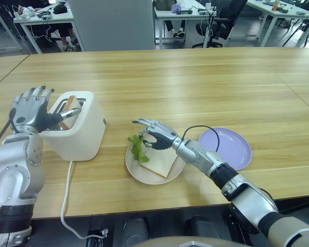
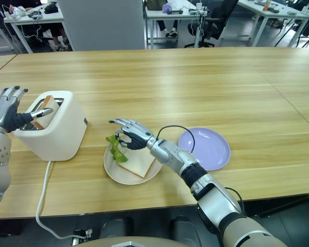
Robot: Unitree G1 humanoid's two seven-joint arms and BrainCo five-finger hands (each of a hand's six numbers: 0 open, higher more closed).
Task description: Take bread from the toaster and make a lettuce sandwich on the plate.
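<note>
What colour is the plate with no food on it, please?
Light purple; the plate shows best in the right eye view.

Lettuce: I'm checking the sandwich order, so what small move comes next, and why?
Probably shift the right robot hand slightly over the bread slice and release: it holds the lettuce at the left edge of the plate, barely over the slice.

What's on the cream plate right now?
One bread slice lies on the cream plate, with lettuce at the slice's left edge, pinched by the right hand. The hand covers the slice's far corner; anything beneath the bread is hidden.
</note>
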